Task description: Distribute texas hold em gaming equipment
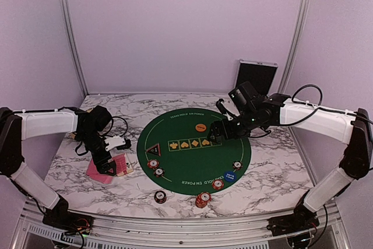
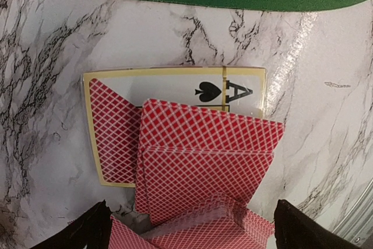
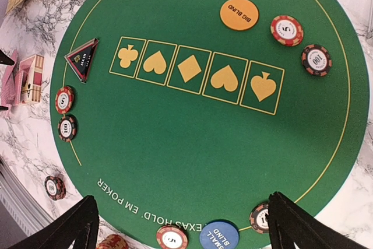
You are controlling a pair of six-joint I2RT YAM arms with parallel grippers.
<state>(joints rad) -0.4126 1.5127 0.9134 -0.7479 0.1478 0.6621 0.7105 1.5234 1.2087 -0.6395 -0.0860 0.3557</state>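
left wrist: left gripper wide open, empty, w/ red-backed cards just below. best lower straight, pinch only top card's edge, not ace beyond. right gripper open too, over mat.

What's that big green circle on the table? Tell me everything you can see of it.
It is a round green felt-like mat lying flat on the white marble-patterned table. A thin yellow ring runs near its rim, yellow lettering reads Texas Hold'em Poker, and five yellow-outlined boxes with suit symbols cross its middle. Resting on it are an orange round disc, a blue round disc, a black triangular marker and several striped poker chips near the rim.
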